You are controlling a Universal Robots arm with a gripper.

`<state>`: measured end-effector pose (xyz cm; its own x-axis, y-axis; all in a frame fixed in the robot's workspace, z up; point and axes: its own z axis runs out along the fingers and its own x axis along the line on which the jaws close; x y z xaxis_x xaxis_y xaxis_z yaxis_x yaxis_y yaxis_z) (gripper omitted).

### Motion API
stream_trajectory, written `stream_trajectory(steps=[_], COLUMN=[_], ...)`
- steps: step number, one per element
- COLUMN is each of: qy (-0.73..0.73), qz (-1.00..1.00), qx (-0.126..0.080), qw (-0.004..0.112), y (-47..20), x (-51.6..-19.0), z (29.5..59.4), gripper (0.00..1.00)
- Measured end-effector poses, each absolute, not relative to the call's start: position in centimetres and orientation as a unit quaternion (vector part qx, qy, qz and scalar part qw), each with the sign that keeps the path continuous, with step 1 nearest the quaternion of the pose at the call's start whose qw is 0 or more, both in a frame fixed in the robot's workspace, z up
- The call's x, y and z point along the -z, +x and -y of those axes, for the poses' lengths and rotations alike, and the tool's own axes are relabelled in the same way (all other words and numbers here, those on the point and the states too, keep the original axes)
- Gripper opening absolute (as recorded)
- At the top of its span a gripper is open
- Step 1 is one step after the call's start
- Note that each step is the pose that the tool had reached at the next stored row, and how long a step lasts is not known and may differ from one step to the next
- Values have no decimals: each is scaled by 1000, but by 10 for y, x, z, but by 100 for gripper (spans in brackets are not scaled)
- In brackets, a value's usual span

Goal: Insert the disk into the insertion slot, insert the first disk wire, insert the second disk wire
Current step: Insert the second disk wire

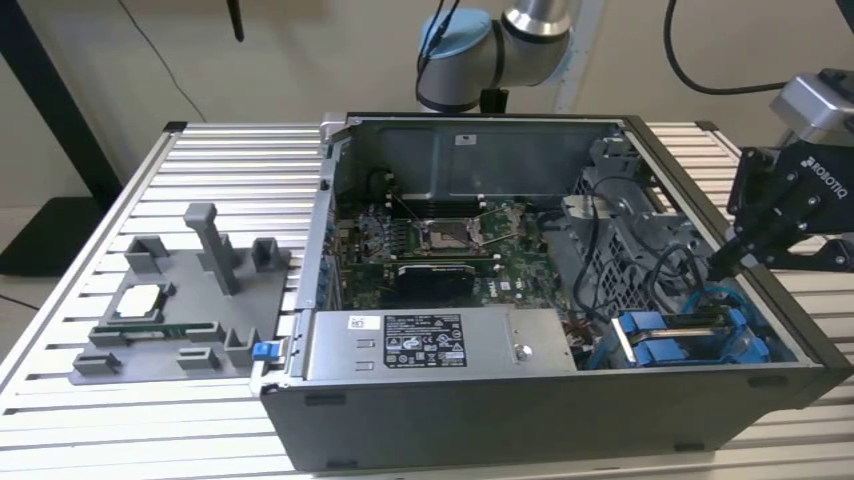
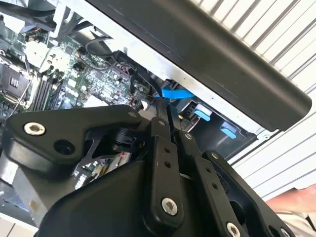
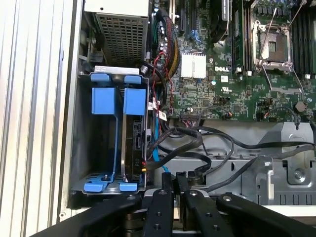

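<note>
The disk (image 3: 132, 148) stands on edge in the insertion slot (image 3: 88, 148) of the grey drive cage (image 1: 681, 335), its blue carrier frame (image 3: 134, 101) beside a second blue carrier (image 3: 103, 101). My gripper (image 1: 727, 268) hangs over the case's edge at the exterior view's right, just above the cage. In both wrist views the gripper (image 2: 164, 106) (image 3: 175, 177) has its fingers closed together on a thin blue wire (image 2: 175, 92). That blue wire (image 3: 156, 148) runs along the disk's side toward the fingertips. Black wires (image 3: 197, 143) loop beside it.
The open computer case (image 1: 534, 420) sits on a slatted table, with the motherboard (image 1: 441, 240) in the middle and the grey power-supply box (image 1: 427, 342) at the front. A grey fixture tray (image 1: 174, 310) holding small parts lies at the exterior view's left.
</note>
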<state>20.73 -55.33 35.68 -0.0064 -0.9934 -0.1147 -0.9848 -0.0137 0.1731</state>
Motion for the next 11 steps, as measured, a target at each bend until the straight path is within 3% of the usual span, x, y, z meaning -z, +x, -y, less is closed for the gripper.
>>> stream_trajectory(steps=[10,11], qy=[704,704], qz=[702,702], qx=[99,99], qw=[24,24], y=[207,207], x=[-358,-358], z=[554,554], gripper=[100,0])
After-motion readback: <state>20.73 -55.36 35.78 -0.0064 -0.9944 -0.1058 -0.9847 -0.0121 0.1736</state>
